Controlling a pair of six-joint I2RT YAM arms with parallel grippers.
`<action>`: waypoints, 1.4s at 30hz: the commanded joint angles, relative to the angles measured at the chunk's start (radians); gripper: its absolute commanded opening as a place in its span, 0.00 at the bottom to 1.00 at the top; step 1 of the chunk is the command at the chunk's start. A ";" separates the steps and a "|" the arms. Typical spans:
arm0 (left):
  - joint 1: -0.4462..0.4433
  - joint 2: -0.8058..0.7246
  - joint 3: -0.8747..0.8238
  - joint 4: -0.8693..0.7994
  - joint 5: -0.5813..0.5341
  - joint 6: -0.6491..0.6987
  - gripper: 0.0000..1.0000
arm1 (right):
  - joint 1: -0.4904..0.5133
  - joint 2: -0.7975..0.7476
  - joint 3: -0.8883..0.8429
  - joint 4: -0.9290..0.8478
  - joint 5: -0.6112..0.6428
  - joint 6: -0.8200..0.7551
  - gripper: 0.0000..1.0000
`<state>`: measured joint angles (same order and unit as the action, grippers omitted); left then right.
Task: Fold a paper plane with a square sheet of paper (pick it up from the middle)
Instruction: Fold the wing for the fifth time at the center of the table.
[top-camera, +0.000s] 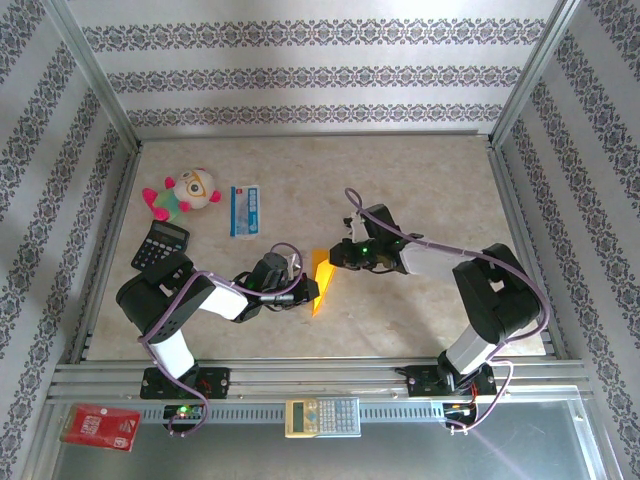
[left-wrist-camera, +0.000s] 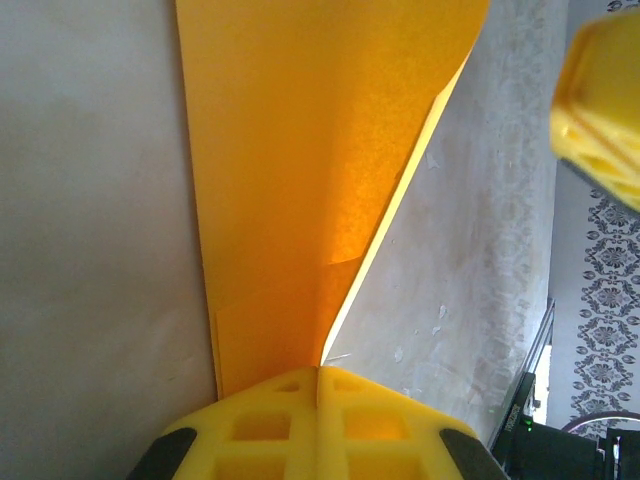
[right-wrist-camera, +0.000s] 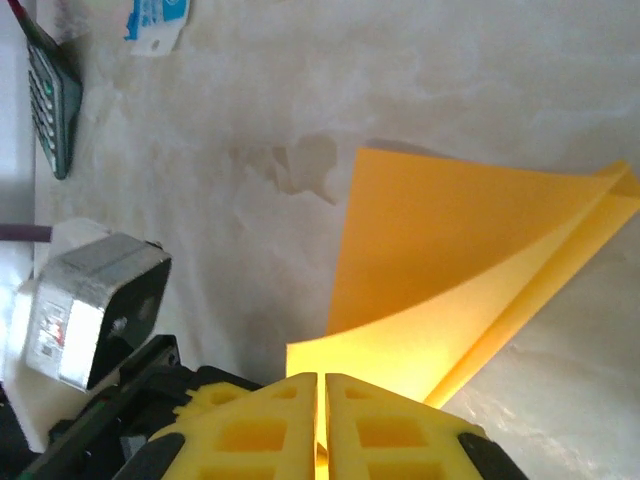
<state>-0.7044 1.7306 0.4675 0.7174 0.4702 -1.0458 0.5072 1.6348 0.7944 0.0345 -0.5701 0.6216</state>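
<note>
The square sheet of paper, orange-yellow, is folded over into two loose layers and lies in the middle of the table with one flap held up. My left gripper is shut on its near end; in the left wrist view the yellow fingertips meet on the paper where its layers converge. My right gripper is slightly open on the far side. In the right wrist view a curled edge of the paper runs into the narrow slit between its pads. A yellow finger of the right gripper shows in the left wrist view.
A pink-and-white plush toy, a blue-and-white packet and a black calculator lie at the back left. A beige calculator and a red packet sit on the front rail. Metal frame rails border the table.
</note>
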 joint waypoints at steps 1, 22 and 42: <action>0.011 0.057 0.008 -0.122 -0.059 -0.001 0.00 | 0.029 0.013 -0.032 0.006 -0.016 -0.006 0.10; 0.011 0.052 0.000 -0.131 -0.065 -0.005 0.00 | 0.055 0.175 0.072 0.038 -0.031 -0.019 0.08; 0.011 0.056 0.003 -0.129 -0.064 -0.008 0.01 | 0.036 0.232 0.079 0.032 -0.034 -0.054 0.08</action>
<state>-0.7044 1.7309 0.4702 0.7113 0.4706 -1.0561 0.5537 1.8427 0.8661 0.0635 -0.6067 0.5953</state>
